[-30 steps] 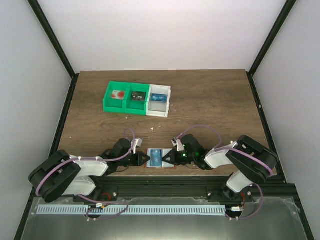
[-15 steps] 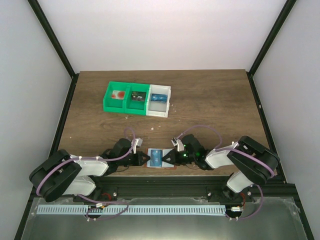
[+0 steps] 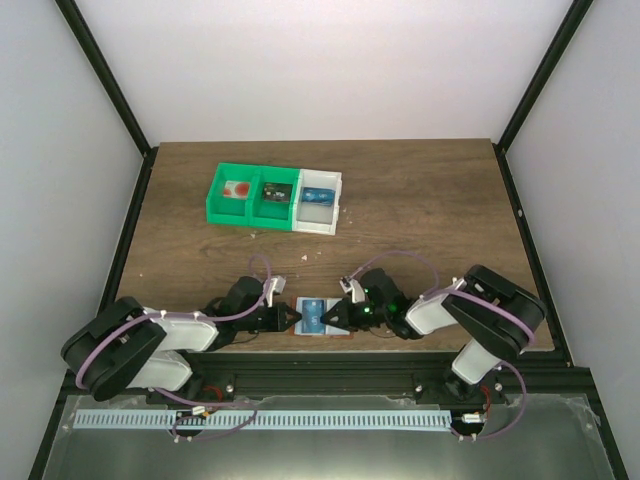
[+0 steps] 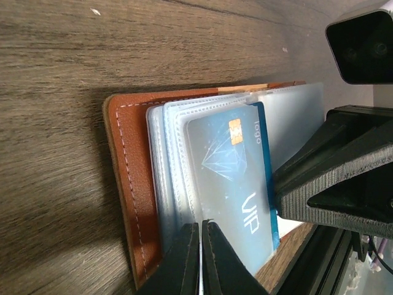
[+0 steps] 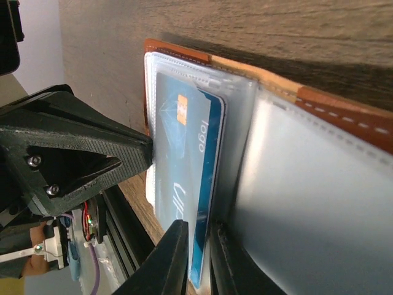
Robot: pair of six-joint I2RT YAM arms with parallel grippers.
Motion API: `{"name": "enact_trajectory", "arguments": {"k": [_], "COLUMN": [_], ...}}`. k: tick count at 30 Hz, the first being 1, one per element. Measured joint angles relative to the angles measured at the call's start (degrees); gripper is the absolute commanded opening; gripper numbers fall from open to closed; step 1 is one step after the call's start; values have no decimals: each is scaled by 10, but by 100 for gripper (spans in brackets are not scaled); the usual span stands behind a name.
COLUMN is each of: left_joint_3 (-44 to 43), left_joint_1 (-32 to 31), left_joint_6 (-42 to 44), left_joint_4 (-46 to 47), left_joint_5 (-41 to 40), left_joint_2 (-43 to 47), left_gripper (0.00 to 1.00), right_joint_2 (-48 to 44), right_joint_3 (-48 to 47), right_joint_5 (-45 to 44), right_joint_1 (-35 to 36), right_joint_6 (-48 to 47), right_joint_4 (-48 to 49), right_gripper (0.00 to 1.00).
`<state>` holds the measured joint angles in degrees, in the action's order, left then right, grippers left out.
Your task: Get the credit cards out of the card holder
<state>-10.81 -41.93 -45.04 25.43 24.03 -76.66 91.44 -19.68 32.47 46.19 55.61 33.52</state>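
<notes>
1. The card holder (image 3: 318, 320) lies open on the table (image 3: 420, 200) near its front edge, between my two grippers. It is well apart from the green bin (image 3: 250, 197) and the white bin (image 3: 319, 203) at the back.
2. A blue credit card (image 4: 236, 172) marked VIP sits in the top clear sleeve. A darker strip along one long edge shows bare past the sleeve's mouth, on the right arm's side.
3. The left gripper (image 4: 201, 258) has its jaws pressed almost together on the edge of the holder's sleeves, so I take it to be pinning the holder in place.
4. The right gripper (image 5: 198, 264) has only a narrow gap between its jaws, and the card's bare edge runs into that gap. From its wrist view I can't be sure whether it will pinch the card alone or a lip of sleeve with it.
5. I judge the step in hand to be drawing out this card. The grip is still closing, and most of the card lies inside its pocket.
6. The next move calls for a straight pull by the right gripper along the pocket, low and flat to the table, while the left holds firm. If the holder drags along or the card slips, I would re-grip deeper on the bare strip.
</notes>
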Motion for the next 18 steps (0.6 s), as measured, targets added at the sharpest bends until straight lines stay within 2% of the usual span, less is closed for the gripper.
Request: {"name": "enact_trajectory", "arguments": {"k": [4, 18], "left_joint_3": [0, 1], "left_joint_1": [0, 0], "left_joint_6": [-1, -7], "left_joint_4": [3, 3], "left_joint_5": [2, -5], "left_joint_2": [-2, -5], "left_gripper": [5, 2], "right_joint_2": [9, -2], "right_joint_3": [-2, 22], "right_joint_5": [5, 10], "right_joint_1": [0, -13], "right_joint_6": [4, -3], "right_joint_4": [8, 22], "right_gripper": [1, 0]}}
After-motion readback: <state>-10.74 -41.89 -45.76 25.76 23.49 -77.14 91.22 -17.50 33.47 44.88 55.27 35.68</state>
